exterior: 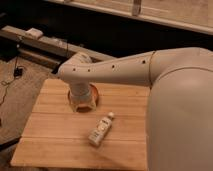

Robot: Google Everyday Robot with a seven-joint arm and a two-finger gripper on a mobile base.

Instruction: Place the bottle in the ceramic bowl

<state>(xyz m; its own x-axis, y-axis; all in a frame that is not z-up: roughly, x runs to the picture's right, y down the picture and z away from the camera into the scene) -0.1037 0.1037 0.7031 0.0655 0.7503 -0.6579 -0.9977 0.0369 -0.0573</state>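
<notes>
The cream-white bottle (100, 130) lies on its side on the wooden table (50, 135), cap pointing to the far right. The orange-red ceramic bowl (95, 93) stands behind it near the table's far edge, mostly hidden by my arm. My gripper (82, 103) hangs at the end of the white arm, directly over the bowl and a short way behind and left of the bottle. It holds nothing that I can see.
My large white arm (130, 70) reaches in from the right and covers the table's right side. Dark shelving and cables (35, 42) lie behind the table on the left. Carpet floor (20, 95) lies to the left.
</notes>
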